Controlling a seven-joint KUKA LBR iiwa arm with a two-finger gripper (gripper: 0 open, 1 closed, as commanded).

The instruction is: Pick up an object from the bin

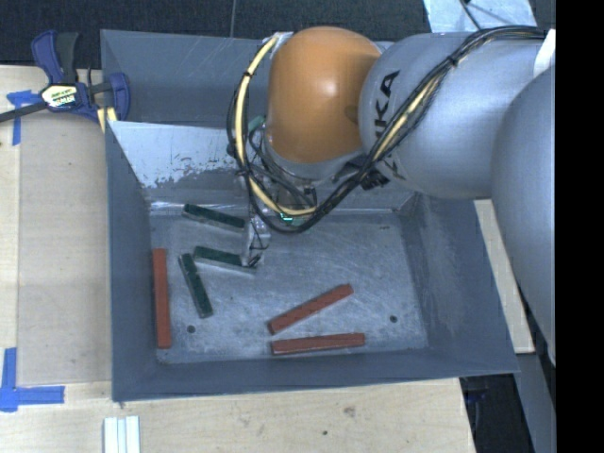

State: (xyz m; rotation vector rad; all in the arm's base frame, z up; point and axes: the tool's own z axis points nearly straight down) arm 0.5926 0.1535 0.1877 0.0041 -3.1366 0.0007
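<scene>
Claw (256, 242) low at right end of green bar (219, 258), 9 o'clock of bin (283, 380) centre; opening and hold not discernible. Likely risks: end-on grasp, bar pivoting free; second bar (196, 287), 8 o'clock, nudged.

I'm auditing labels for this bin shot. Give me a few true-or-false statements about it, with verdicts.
1. A red-brown stick lies along the left wall of the bin. True.
2. The gripper is above the right end of a dark green stick. True.
3. Five dark green sticks are in the bin. False: there are three.
4. The gripper is over the front right corner. False: it is left of centre, towards the back.
</scene>
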